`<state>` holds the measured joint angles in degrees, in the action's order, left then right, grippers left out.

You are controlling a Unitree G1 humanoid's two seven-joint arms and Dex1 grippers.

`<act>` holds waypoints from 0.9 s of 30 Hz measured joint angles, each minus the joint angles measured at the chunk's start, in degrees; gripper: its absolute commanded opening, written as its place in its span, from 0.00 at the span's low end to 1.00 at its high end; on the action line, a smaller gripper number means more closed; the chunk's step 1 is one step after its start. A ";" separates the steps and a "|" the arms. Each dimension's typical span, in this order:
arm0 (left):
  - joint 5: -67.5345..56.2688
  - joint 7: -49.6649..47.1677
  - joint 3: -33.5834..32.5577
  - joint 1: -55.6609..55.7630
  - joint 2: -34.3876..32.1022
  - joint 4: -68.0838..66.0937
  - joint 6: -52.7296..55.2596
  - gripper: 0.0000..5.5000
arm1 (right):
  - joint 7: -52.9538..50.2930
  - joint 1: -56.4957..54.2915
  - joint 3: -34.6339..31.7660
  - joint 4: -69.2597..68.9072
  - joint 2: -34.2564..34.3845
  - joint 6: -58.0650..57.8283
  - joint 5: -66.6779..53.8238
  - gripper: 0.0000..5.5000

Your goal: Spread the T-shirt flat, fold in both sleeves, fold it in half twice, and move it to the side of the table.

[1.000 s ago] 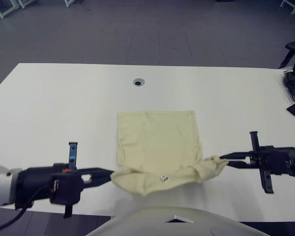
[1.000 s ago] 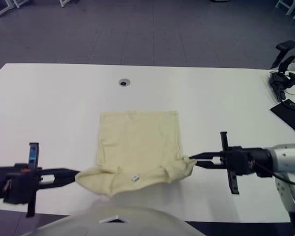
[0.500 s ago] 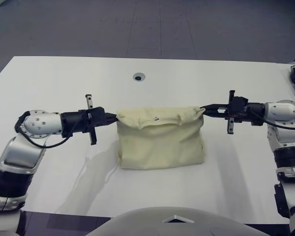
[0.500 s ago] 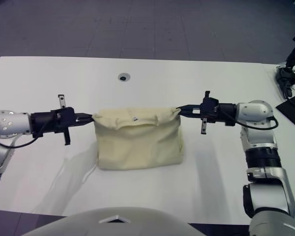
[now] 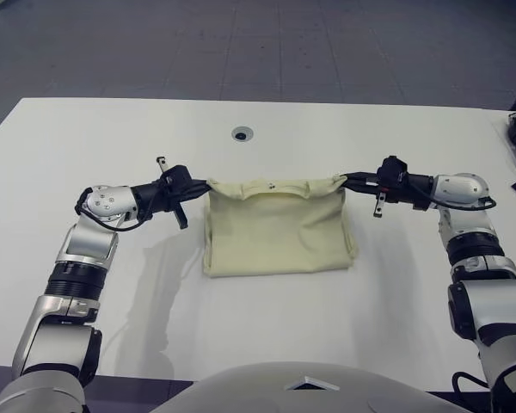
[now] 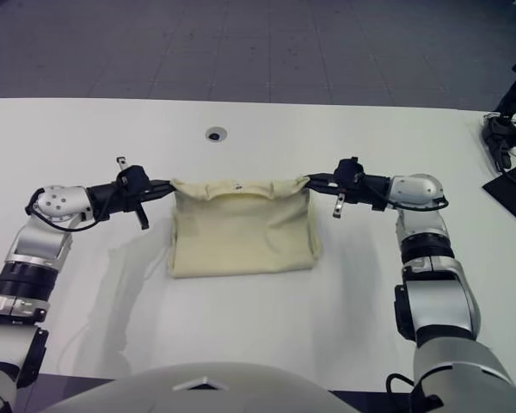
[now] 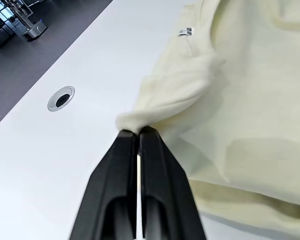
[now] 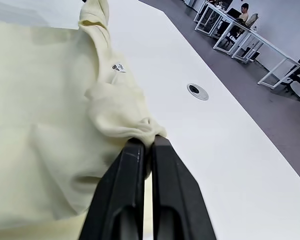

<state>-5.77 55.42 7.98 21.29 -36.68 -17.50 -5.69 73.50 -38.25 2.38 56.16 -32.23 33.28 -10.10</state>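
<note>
A pale yellow T-shirt (image 5: 275,231) lies folded into a rough rectangle in the middle of the white table (image 5: 86,146). Its far edge is held at both corners. My left gripper (image 5: 201,185) is shut on the far left corner (image 7: 132,120). My right gripper (image 5: 346,180) is shut on the far right corner (image 8: 150,131). The far edge sags slightly between the two grippers, and a small white tag (image 5: 272,183) shows on it. The folded near edge rests on the table.
A round cable grommet (image 5: 241,133) sits in the table beyond the shirt. Black cables and gear (image 6: 503,142) lie at the table's far right edge. Bare tabletop lies to the left and right of the shirt and in front of it.
Both grippers carried the shirt's near edge up and over toward the far side, folding it in half. Since half a second ago they have lowered it further onto the far edge. The camera view also shifted.
</note>
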 measured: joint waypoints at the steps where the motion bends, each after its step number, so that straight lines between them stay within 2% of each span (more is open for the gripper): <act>1: 0.06 -0.16 0.10 0.01 0.35 -0.30 -0.46 0.00 | -0.62 -0.26 -0.09 0.66 0.31 0.17 0.17 0.14; 4: 2.42 -4.93 0.18 0.39 3.00 -3.68 -2.00 0.10 | -4.72 -1.16 -0.39 3.61 0.66 -0.36 1.96 0.23; 9: 4.49 -19.71 -3.82 5.25 8.10 -10.87 -2.29 0.24 | -20.07 -3.99 -1.45 9.48 1.23 -0.12 6.29 0.37; 13: 4.20 -22.69 -5.43 6.09 9.27 -12.85 -0.21 0.36 | -24.82 -4.41 -4.14 9.91 3.37 1.48 5.57 0.48; 17: 4.14 -23.52 -5.98 5.11 9.71 -13.15 0.19 0.47 | -24.34 -3.96 -3.70 6.99 5.22 5.95 5.99 0.59; 19: 3.76 -23.73 -6.45 4.07 9.72 -12.64 0.21 0.53 | -24.79 -3.48 -1.43 5.62 5.73 9.06 8.74 0.65; 22: 3.10 -24.81 -8.32 1.99 9.75 -7.76 -0.20 0.63 | -29.86 -3.20 6.39 5.60 5.15 12.77 20.82 0.75; 27: 2.27 -29.79 -12.46 1.45 9.25 1.39 -0.30 0.78 | -44.12 -7.61 17.75 7.99 3.44 11.48 38.53 0.88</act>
<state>-3.50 25.64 -4.48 22.74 -27.43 -16.11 -5.99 29.37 -45.85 20.13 64.15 -28.79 44.76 28.43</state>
